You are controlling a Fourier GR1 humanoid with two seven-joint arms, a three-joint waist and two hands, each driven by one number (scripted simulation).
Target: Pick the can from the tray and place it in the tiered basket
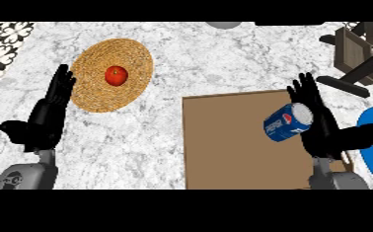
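Right hand, fingers straight and open, is pressed against the tilted can just left of it, lower right over the tray.

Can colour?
Blue with a white and red logo, silver top; head view shows the can.

The tabletop looks like polished grey-white veined marble. At 10 o'clock lies a coarse woven straw mat bearing a glossy red apple. The tray is flat, matt brown, like cardboard. The can looks like shiny blue metal. At 2 o'clock, the tiered basket looks like dark wood.
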